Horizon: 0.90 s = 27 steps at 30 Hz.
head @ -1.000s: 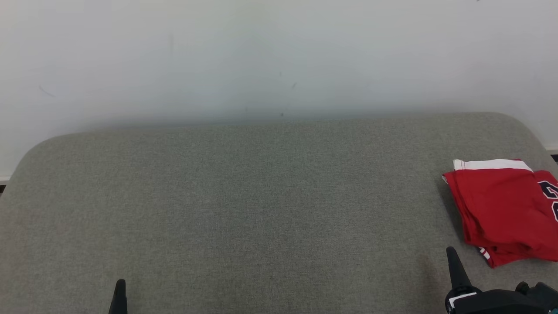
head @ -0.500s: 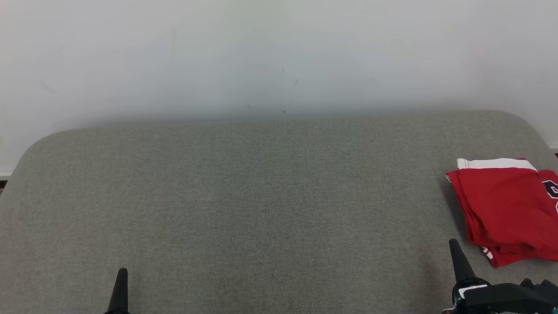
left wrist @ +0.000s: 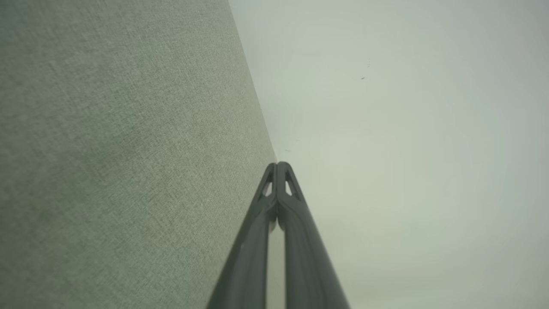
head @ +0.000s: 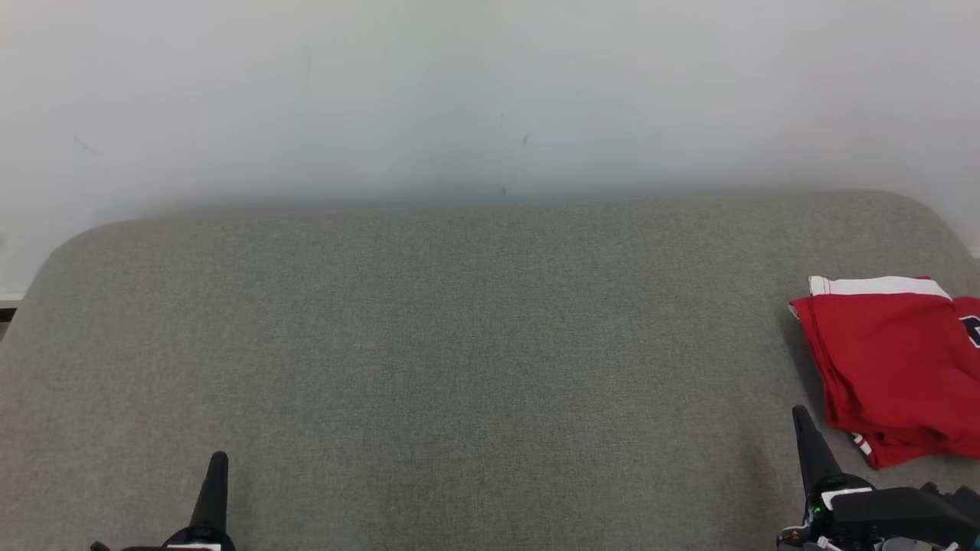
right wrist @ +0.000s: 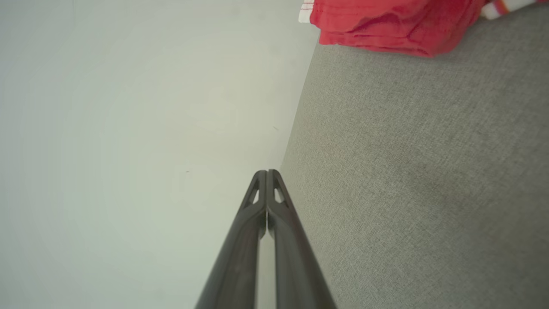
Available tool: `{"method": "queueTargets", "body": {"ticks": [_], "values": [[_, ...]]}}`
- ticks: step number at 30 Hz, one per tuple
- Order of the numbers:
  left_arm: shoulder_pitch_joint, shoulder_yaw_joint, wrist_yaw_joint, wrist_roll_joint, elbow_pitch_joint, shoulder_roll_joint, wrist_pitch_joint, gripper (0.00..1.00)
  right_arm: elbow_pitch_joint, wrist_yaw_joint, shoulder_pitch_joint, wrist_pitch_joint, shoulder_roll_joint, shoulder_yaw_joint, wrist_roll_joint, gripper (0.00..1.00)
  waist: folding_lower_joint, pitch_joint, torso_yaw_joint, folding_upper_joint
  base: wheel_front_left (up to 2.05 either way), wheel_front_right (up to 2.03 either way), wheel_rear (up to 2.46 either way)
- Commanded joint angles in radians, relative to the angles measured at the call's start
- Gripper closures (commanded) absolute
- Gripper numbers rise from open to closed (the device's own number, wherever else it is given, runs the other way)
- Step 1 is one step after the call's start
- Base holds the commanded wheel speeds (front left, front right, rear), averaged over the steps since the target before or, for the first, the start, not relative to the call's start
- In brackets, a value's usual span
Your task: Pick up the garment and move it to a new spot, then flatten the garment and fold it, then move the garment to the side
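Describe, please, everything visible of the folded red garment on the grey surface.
The soft red cloth garment lies folded into a layered rectangle at the right end of the grey woven upholstered surface, partly cut off by the head view's edge. A white band runs along its far edge, red-and-white striped trim peeks at the near corner, and dark print shows at the right. Only the surface touches it; the shut right hand stands clear.
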Motion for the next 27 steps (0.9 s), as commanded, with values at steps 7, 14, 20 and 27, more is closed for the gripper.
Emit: {"method": "queueTargets", "body": {"ticks": [7, 14, 20, 27], "values": [[-0.033, 0.004, 0.000, -0.076, 0.000, 0.000, 0.020, 1.00, -0.016, 0.001, -0.019, 0.020, 0.000, -0.011, 0.075, 1.00, -0.0001, 0.006, 0.004, -0.0001, 0.00, 0.00, 0.00], [-0.048, 0.004, 0.000, -0.132, 0.003, -0.001, 0.035, 1.00, -0.024, 0.001, -0.024, 0.033, 0.000, -0.017, 0.136, 1.00, -0.0001, 0.011, 0.008, -0.0001, 0.00, 0.00, 0.00], [-0.057, 0.005, 0.000, -0.163, 0.004, -0.001, 0.044, 1.00, -0.028, 0.001, -0.026, 0.042, 0.000, -0.021, 0.174, 1.00, -0.0001, 0.014, 0.011, -0.0001, 0.00, 0.00, 0.00], [-0.068, 0.005, 0.000, -0.211, 0.005, -0.001, 0.058, 1.00, -0.034, 0.001, -0.031, 0.055, 0.000, -0.026, 0.221, 1.00, -0.0001, 0.019, 0.014, -0.0001, 0.00, 0.00, 0.00]]}}
